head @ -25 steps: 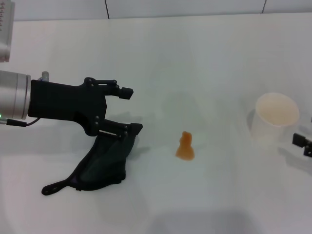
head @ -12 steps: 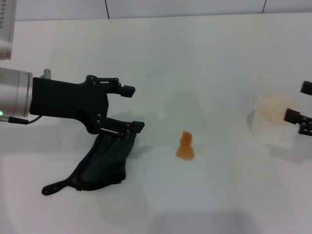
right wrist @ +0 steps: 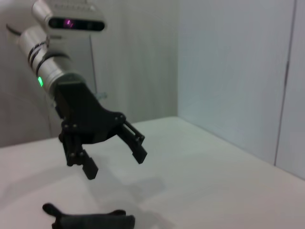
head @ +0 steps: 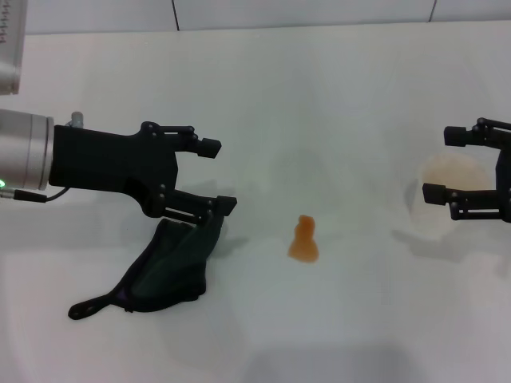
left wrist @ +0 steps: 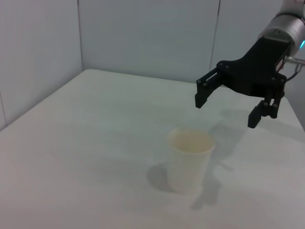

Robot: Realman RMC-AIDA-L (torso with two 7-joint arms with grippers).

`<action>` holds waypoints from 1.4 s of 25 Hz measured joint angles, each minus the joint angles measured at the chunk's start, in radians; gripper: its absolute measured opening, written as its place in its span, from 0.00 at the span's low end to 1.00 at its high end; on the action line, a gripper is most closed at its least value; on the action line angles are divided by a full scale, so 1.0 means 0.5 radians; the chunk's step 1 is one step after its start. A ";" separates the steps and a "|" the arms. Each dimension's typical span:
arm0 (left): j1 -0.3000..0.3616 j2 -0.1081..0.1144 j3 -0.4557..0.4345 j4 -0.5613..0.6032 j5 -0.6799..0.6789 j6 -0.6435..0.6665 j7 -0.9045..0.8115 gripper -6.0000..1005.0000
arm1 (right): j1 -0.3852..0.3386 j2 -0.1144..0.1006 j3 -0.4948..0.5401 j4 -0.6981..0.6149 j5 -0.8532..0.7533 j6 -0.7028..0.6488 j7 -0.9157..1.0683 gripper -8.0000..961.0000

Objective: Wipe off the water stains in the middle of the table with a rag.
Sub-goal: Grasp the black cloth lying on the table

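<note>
rag (head: 164, 271), soft dark folds, beside bell-shaped amber water stains (head: 303, 239)

The table (head: 335, 96) is seen as a smooth white surface with a faint sheen, soft shadows being carried on it. At its 8 o'clock the rag (head: 172, 267) is shown as soft, matt dark cloth, creased in folds. The water stains (head: 303, 239) near the centre appear as a translucent, glossy amber film. At 3 o'clock a cup (head: 447, 195) of thin translucent whitish plastic is seen. The left gripper (head: 215, 175) and right gripper (head: 441, 163) are finished in matt black; brushed silver metal is shown behind the left one.
</note>
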 joint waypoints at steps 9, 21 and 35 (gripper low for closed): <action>0.001 0.018 -0.002 0.000 0.015 -0.005 -0.100 0.89 | 0.082 -0.002 -0.096 -0.298 -0.301 -0.002 0.327 0.90; 0.004 0.075 -0.003 0.009 0.107 0.036 -0.398 0.89 | 0.140 -0.003 -0.151 -0.404 -0.415 -0.007 0.485 0.90; -0.147 0.148 -0.004 0.024 0.576 0.241 -0.761 0.89 | 0.142 0.000 -0.280 -0.381 -0.401 0.094 0.479 0.90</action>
